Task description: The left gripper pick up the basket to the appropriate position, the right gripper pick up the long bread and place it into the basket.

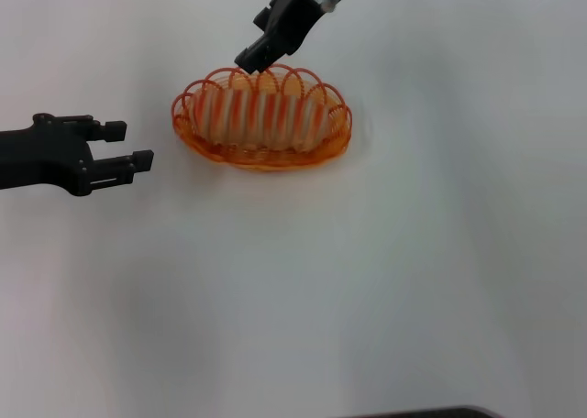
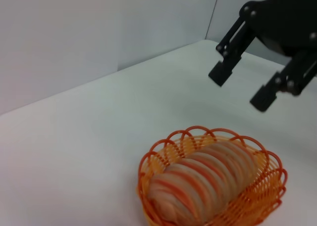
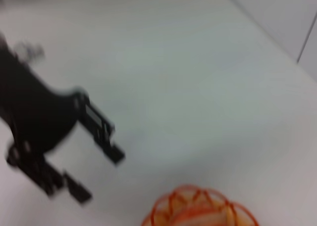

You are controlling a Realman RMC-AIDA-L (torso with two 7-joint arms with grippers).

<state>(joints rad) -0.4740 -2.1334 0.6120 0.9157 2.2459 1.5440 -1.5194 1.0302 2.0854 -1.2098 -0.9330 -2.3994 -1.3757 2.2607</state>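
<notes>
Now long bread [image 1: 261,113] in basket [image 1: 197,143], below open right claw [image 2: 242,89].

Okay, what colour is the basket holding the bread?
Orange basket, with a looped wire rim; the left wrist view shows it best.

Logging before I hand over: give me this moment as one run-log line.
long bread: in basket | right gripper: open, above basket's far rim | left gripper: open, clear of basket on its left | table: basket resting

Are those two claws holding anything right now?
No. The left gripper is open beside the basket; the right gripper hangs open above the long bread lying inside it.
</notes>
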